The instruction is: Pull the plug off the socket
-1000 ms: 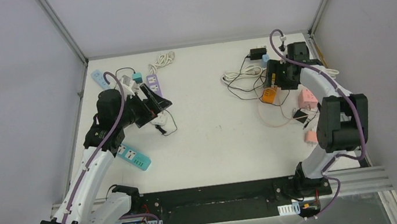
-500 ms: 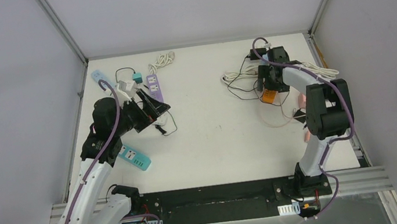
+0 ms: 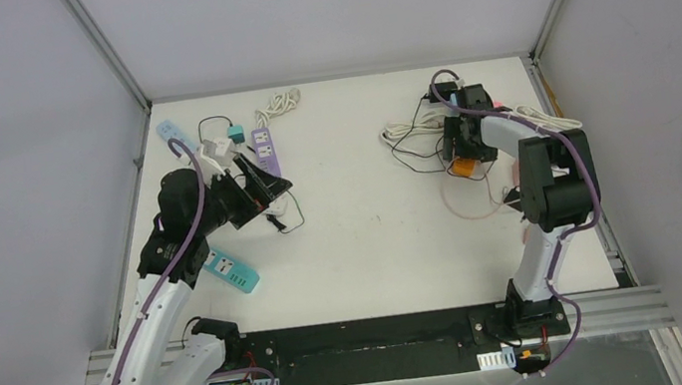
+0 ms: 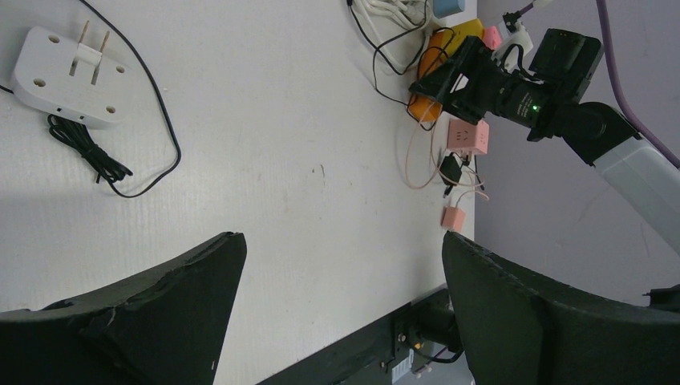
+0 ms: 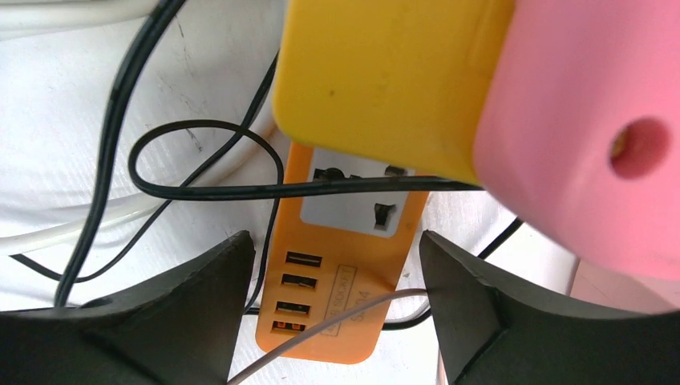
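Observation:
An orange socket strip (image 5: 345,265) with several USB ports lies flat on the white table (image 5: 96,208), with black and grey cords across it. A yellow block (image 5: 385,80) joined to a pink one (image 5: 593,144) looms over the strip's upper end, covering its outlets; I take this for the plug. My right gripper (image 5: 335,241) is open, with a finger on either side of the strip's lower end and a gap to each. From above, the right gripper (image 3: 459,141) hovers just behind the orange strip (image 3: 460,168). My left gripper (image 3: 267,178) hangs open and empty at the left.
A white adapter (image 4: 72,76) with bare prongs and a black cord lies under the left arm. A purple strip (image 3: 265,145), a teal strip (image 3: 230,271) and white cords (image 3: 409,130) also lie on the table. Pink cubes (image 4: 467,135) sit near the right edge.
The right arm has lowered its gripper over the orange strip. The left arm shifted slightly a second ago and has since held still.

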`<action>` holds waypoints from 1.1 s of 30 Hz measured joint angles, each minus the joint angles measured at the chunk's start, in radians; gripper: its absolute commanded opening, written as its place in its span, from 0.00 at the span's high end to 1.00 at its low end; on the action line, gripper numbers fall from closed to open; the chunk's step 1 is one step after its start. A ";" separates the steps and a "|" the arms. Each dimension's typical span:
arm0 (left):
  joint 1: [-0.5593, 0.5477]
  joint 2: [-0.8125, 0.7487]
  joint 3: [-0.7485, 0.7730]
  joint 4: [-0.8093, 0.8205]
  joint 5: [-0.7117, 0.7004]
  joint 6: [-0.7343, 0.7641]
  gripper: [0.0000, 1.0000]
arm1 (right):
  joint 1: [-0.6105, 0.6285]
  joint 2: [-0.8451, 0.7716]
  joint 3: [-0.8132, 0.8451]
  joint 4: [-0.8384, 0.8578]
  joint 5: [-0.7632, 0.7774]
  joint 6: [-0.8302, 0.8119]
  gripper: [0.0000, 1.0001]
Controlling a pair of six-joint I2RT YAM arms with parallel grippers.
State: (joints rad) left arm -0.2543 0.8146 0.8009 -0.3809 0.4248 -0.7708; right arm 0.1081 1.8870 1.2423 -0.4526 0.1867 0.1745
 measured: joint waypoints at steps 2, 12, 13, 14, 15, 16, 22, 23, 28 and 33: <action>0.000 -0.007 -0.002 -0.002 0.000 0.000 0.04 | 0.000 -0.001 -0.001 0.002 0.000 0.000 0.22; 0.000 -0.023 -0.005 -0.008 -0.003 0.000 0.04 | -0.007 -0.154 -0.101 0.016 0.000 -0.039 0.52; 0.000 -0.020 -0.005 -0.008 -0.003 0.000 0.04 | -0.010 -0.164 -0.103 0.016 -0.003 -0.043 0.53; 0.000 -0.016 -0.005 -0.008 -0.003 0.000 0.04 | -0.013 -0.168 -0.103 0.016 -0.010 -0.046 0.54; 0.000 -0.011 -0.005 -0.008 -0.003 0.000 0.04 | -0.015 -0.169 -0.103 0.017 -0.016 -0.047 0.55; 0.000 -0.007 -0.005 -0.008 -0.003 0.000 0.04 | -0.020 -0.169 -0.103 0.017 -0.022 -0.049 0.58; 0.000 -0.003 -0.005 -0.008 -0.003 0.000 0.04 | -0.050 -0.170 -0.104 0.014 -0.094 -0.064 0.84; 0.000 -0.005 -0.005 -0.008 -0.003 0.000 0.04 | -0.055 -0.174 -0.108 0.017 -0.116 -0.068 0.85; 0.000 -0.025 -0.005 -0.009 -0.003 0.000 0.04 | -0.054 -0.314 -0.222 0.024 -0.246 -0.098 0.92; 0.000 -0.020 -0.005 -0.009 -0.003 0.000 0.04 | 0.009 -0.473 -0.285 -0.021 -0.398 -0.155 0.95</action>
State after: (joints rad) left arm -0.2543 0.7944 0.7956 -0.3897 0.4221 -0.7704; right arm 0.1173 1.4139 0.9569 -0.4736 -0.2115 0.0193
